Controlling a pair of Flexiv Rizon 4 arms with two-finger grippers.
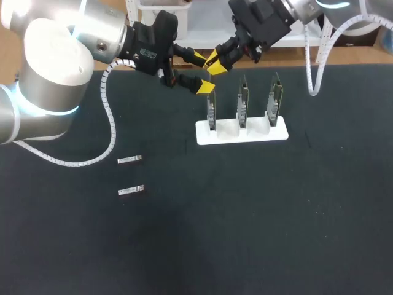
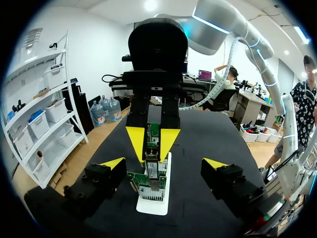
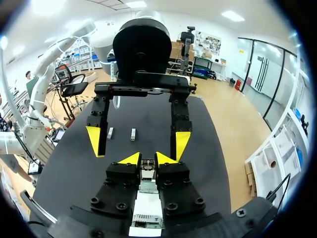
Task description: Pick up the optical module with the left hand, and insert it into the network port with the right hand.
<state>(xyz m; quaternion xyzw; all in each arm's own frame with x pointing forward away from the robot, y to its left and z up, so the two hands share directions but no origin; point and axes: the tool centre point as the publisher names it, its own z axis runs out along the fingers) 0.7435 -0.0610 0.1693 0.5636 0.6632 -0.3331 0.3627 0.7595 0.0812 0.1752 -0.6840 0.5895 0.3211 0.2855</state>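
Pinching the optical module [image 3: 147, 167] from two sides, the right fingers [image 3: 131, 159] are holding it upright. Its lower end is sitting at or just inside the network port [image 2: 157, 184] on the top edge of the leftmost card [image 1: 211, 110]; how deep it is seated I cannot tell. The left fingers [image 2: 114, 167] are standing spread wide, one on each side of that card, gripping nothing. Doing this step well is, I judge, a matter of pressing straight down along the port's line and holding the module square to the card, so that nothing is jamming or bending the board in the white rack [image 1: 279, 133]. A spare module [image 1: 129, 160] and a second spare [image 1: 131, 190] are lying on the desk [image 1: 245, 233], near and left, well apart from the rack.
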